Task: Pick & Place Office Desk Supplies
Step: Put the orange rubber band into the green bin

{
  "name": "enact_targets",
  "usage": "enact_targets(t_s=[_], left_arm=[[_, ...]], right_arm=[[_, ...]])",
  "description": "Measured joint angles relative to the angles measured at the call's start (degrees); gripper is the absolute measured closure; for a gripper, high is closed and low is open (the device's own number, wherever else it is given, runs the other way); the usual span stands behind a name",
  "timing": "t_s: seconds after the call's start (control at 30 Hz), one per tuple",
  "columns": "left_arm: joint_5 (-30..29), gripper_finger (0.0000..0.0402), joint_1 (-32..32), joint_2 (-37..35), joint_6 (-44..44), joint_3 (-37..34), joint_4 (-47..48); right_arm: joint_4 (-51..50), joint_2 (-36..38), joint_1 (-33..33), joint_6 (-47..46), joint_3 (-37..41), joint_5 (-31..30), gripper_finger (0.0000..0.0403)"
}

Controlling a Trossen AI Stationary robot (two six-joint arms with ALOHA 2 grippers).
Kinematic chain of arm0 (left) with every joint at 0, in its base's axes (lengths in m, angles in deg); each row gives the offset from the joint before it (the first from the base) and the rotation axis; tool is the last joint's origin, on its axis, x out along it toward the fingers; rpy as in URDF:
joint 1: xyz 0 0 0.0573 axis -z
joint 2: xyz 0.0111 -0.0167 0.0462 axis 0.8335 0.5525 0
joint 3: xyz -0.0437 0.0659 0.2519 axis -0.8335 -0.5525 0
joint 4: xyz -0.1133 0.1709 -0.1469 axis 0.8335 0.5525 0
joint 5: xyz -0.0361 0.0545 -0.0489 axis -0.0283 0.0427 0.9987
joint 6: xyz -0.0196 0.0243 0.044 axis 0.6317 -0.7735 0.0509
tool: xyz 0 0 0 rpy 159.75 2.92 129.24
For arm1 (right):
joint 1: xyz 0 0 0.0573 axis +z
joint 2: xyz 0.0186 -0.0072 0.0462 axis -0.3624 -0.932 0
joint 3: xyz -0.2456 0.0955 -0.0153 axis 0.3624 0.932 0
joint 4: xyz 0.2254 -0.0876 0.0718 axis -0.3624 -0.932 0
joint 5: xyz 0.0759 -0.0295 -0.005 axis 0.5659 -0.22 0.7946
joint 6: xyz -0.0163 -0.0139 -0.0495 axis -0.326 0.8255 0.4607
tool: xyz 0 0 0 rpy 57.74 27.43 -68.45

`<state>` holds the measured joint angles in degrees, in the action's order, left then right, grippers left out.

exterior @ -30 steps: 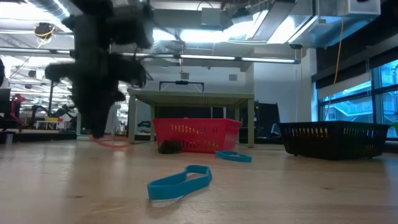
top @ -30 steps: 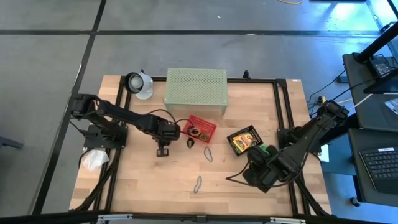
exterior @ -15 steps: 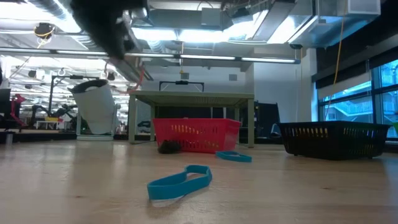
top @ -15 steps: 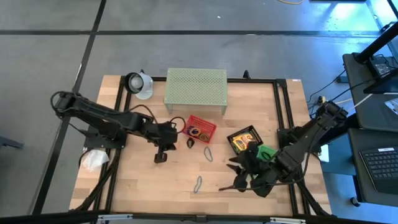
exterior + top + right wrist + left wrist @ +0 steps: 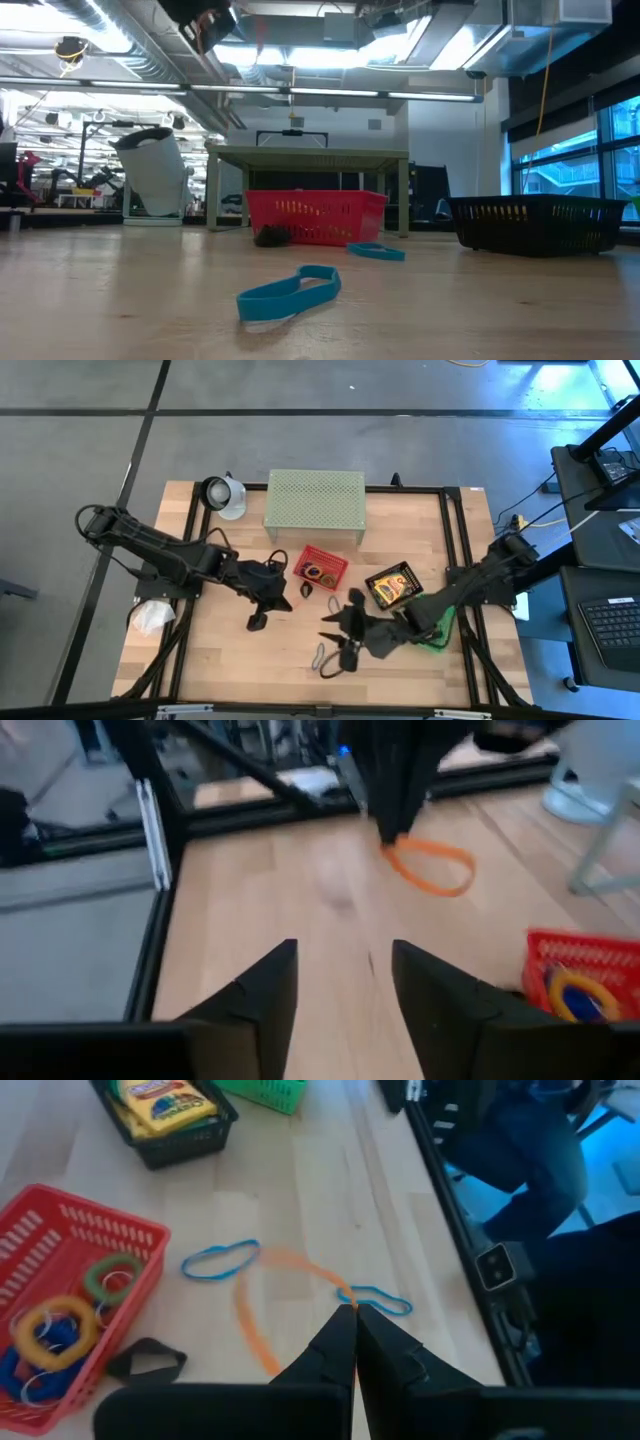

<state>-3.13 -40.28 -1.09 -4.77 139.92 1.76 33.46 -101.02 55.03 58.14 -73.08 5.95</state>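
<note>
My left gripper point(image 5: 352, 1312) is shut on an orange rubber loop point(image 5: 250, 1315) and hangs high over the table's middle point(image 5: 283, 600), near the red basket point(image 5: 320, 567). That basket holds several coloured loops. My right gripper point(image 5: 338, 640) stands open above the table, close to a blue loop point(image 5: 320, 657) that lies flat on the wood. A second blue loop point(image 5: 335, 605) and a black clip point(image 5: 305, 590) lie in front of the red basket. Yellow boxes fill the black basket point(image 5: 393, 585). My left gripper pinches one spot on the orange loop's rim point(image 5: 340, 1293) between its two fingertips point(image 5: 395, 820). The fingers slant down from the table's left side. The loop point(image 5: 430, 865) hangs below them as an open ring, lifted clear of the table.
A pale green perforated shelf point(image 5: 315, 500) stands at the back, a white cup-like thing point(image 5: 222, 495) to its left. A green basket point(image 5: 435, 632) sits under my right arm. A white wad point(image 5: 152, 617) lies beyond the left rail. Bare wood lies along the near edge.
My left gripper has risen and tipped up, lifting the orange loop off the table, where it lay a second ago. My right gripper has swung toward the table's left, from beside the green basket to the near blue loop, and has rolled and tipped up from pointing down.
</note>
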Motion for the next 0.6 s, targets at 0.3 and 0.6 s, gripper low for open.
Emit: enact_targets(t_s=[0.3, 0.6], left_arm=[[0.1, 0.0400, 2.5, 0.0, 0.0, 0.0, -1.1], [1.6, 0.0400, 3.3, 0.0, -0.5, 0.0, -4.5]], right_arm=[[8.5, -3.2, -4.6, 4.5, 0.0, 1.9, 0.0207], [12.1, -3.3, -6.7, 6.0, 0.0, 4.1, 0.0207]])
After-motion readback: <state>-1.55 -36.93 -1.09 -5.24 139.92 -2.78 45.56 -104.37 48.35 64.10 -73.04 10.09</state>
